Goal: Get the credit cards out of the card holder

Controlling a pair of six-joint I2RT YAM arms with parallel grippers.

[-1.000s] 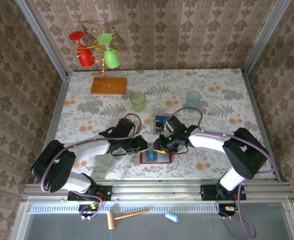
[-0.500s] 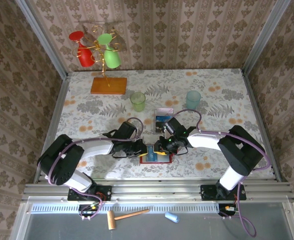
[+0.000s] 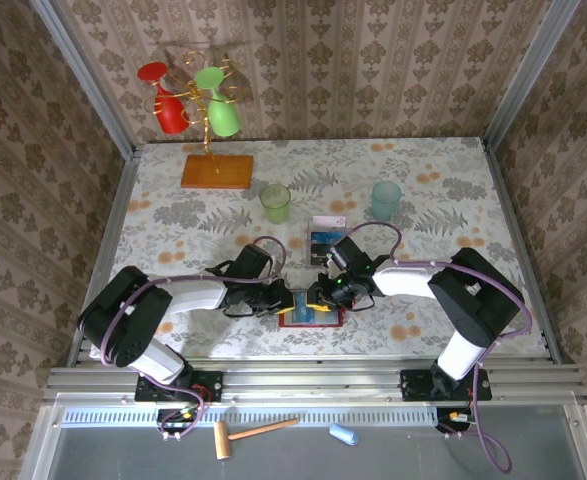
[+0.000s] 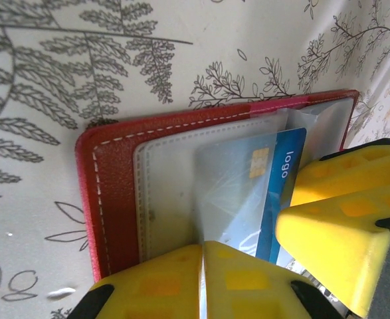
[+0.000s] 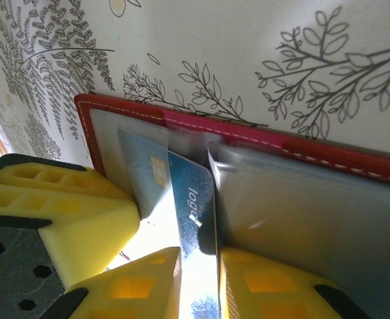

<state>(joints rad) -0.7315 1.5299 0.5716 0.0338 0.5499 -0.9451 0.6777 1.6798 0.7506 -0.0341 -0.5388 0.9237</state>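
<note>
The red card holder (image 3: 311,316) lies open on the table near the front edge. Its clear grey pockets (image 4: 168,193) face up. A blue credit card (image 5: 185,193) with a gold chip sticks partly out of one pocket (image 4: 274,179). My right gripper (image 5: 198,282) has this card between its fingers, closing on its free end. My left gripper (image 4: 201,266) is shut, its tips pressing on the clear pocket beside the card. The two grippers (image 3: 291,298) (image 3: 320,296) nearly touch over the holder. Two more credit cards (image 3: 325,238) lie flat just beyond the holder.
A green cup (image 3: 275,203) and a teal cup (image 3: 385,199) stand behind the loose cards. At the back left an orange wooden base (image 3: 217,171) carries a wire rack with red and green glasses. Metal rails edge both sides of the table.
The right gripper's fingers have narrowed onto the blue card. Both arms have shifted only slightly over the holder.
</note>
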